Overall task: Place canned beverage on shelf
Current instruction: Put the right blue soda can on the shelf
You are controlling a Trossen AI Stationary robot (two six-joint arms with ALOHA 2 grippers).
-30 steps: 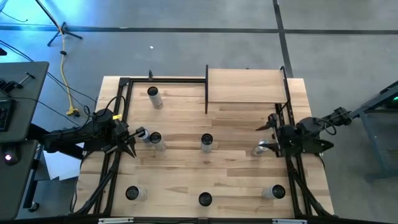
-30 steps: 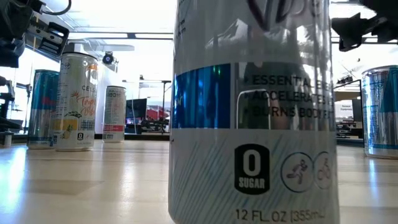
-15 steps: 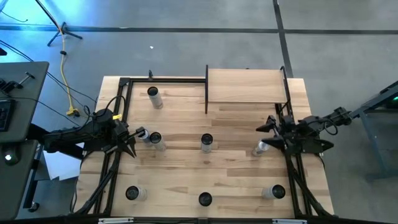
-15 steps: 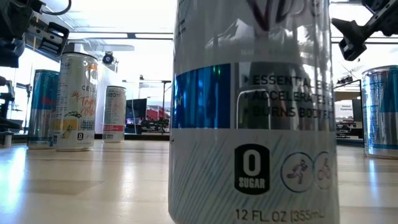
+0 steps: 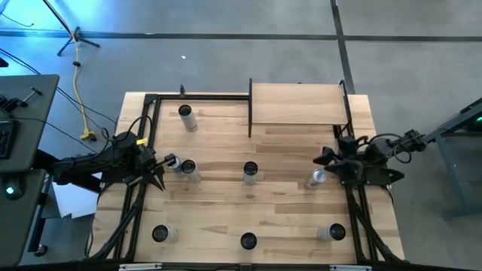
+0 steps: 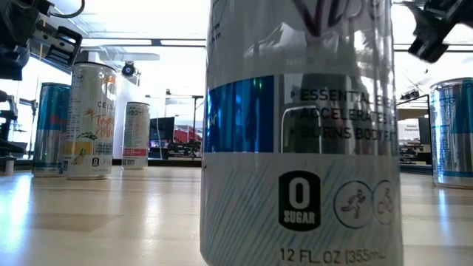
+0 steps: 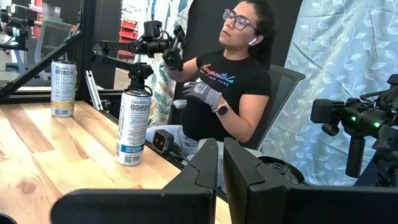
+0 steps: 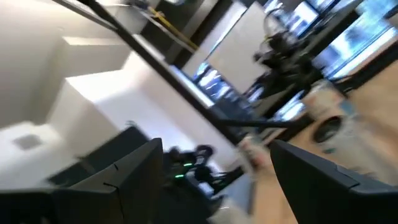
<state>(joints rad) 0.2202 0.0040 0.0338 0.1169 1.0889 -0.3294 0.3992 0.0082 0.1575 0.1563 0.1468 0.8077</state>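
Silver beverage can [image 5: 316, 179] stands on the table's right side, just left of the right gripper [image 5: 328, 159], fingers part-open beside it, nothing visibly held. Light-wood plank shelf [image 5: 299, 104] on black posts sits far-right, top bare (its post crowds the lift path). Left gripper [image 5: 160, 178] waits far left, fingers closed, empty.

The left gripper [image 5: 160, 181] rests with fingers pressed together at the table's left side, while the right gripper [image 5: 322, 156], fingers parted, hangs at the right side.
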